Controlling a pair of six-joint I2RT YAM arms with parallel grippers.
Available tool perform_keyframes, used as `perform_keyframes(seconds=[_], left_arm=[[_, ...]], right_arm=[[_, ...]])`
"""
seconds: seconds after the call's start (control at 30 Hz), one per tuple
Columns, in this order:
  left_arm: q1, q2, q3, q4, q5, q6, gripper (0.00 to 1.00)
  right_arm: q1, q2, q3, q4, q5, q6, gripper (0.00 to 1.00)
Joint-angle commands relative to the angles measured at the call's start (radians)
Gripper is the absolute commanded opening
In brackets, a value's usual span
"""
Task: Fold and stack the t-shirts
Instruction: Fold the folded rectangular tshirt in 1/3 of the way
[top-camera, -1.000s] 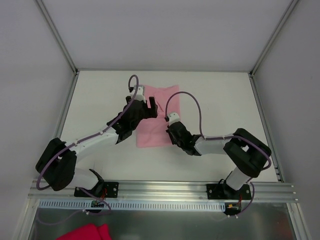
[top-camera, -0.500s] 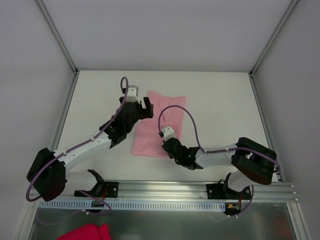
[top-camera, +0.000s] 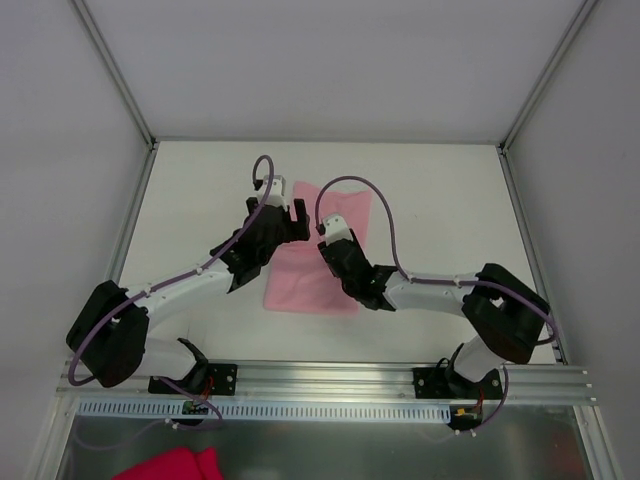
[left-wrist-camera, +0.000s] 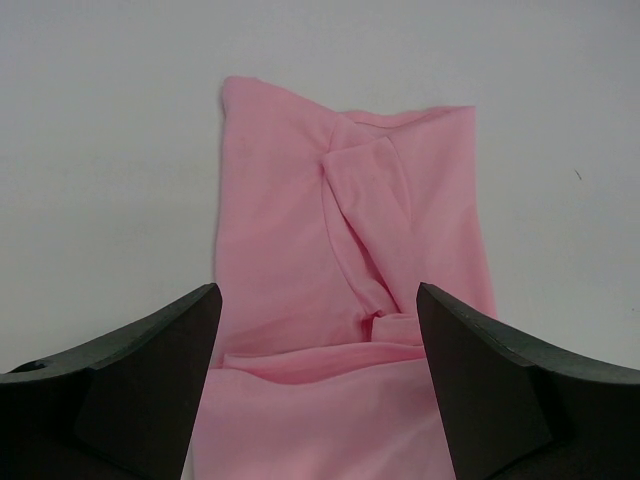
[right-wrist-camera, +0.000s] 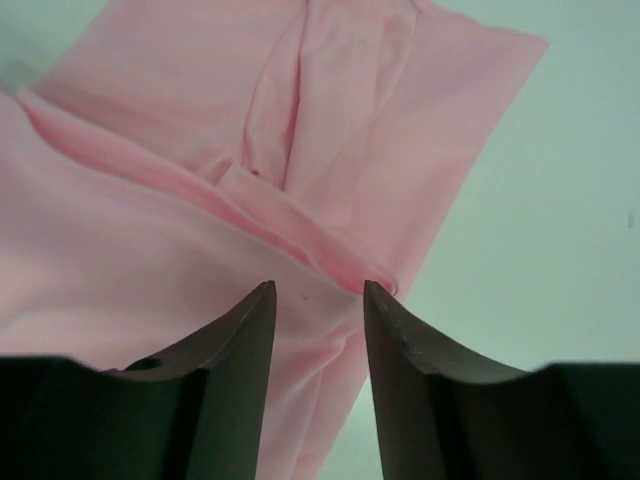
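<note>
The pale pink t-shirt (top-camera: 305, 285) lies on the white table as a folded, narrow rectangle, with a raised fold ridge across it (left-wrist-camera: 300, 360) and a tucked sleeve showing at its far end. My left gripper (top-camera: 283, 203) hovers open over the shirt's far left part; in the left wrist view (left-wrist-camera: 318, 290) its fingers stand wide apart with the fabric below and nothing held. My right gripper (top-camera: 330, 232) is over the shirt's middle right. In the right wrist view its jaws (right-wrist-camera: 319, 287) stand apart just above the fold ridge (right-wrist-camera: 330, 255) near the shirt's right edge.
A deep magenta cloth (top-camera: 175, 465) lies below the aluminium rail (top-camera: 320, 378) at the near left. Frame posts and pale walls bound the table (top-camera: 450, 200) on the left, right and far sides.
The right gripper, shut before, has opened and moved farther up over the shirt. The shirt has slid a little toward the near edge. The left gripper stays open over the far left part.
</note>
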Motion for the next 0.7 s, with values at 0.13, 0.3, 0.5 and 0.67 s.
perform_keyframes(seconds=[0.13,0.3,0.5,0.67], left_arm=[[-0.001,0.04,0.035,0.061,0.006,0.035,0.81],[-0.001,0.031,0.018,0.055,-0.026,0.049,0.81],[-0.001,0.028,0.016,0.06,-0.029,0.052,0.81],[-0.001,0.038,0.018,0.061,-0.026,0.049,0.81]], right_arm=[[-0.061,0.103,0.12,0.016,0.093,-0.094,0.49],[-0.085,0.159,0.16,-0.003,0.084,-0.098,0.49],[-0.106,0.175,0.168,-0.013,0.047,-0.077,0.26],[-0.135,0.155,0.154,-0.051,-0.001,-0.026,0.32]])
